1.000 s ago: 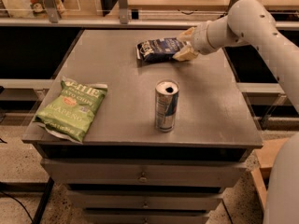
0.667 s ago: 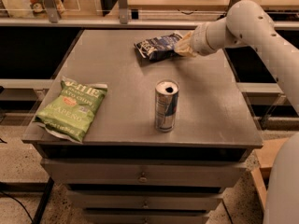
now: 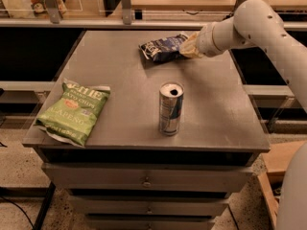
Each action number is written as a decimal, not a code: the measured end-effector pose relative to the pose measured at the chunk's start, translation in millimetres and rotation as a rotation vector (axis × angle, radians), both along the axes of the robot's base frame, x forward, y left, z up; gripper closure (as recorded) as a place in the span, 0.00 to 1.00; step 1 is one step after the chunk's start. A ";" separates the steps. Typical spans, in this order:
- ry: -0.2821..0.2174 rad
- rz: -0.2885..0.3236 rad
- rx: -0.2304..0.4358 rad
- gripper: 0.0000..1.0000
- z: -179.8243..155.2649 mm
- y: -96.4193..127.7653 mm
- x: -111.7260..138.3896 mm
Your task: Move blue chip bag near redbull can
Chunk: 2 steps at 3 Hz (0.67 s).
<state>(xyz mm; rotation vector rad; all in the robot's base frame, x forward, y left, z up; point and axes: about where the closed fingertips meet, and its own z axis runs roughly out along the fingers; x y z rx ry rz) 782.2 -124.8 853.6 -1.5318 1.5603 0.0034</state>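
Crinkly blue chip bag [image 3: 160, 48] shifted slightly left; tool [image 3: 188, 45] clamps its right end.

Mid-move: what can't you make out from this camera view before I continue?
- Blue chip bag: its right end is covered by the gripper, which is over the table's far right part.
- Whether that bag rests on the table or is lifted: the single angle leaves it unclear.
- Redbull can: far side hidden by its own body.
- Arm: cut off by the right edge.
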 end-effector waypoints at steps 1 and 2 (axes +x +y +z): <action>-0.025 0.017 0.008 1.00 12.7 -0.3 -8.3; -0.037 0.062 0.013 1.00 23.3 -4.0 -30.2</action>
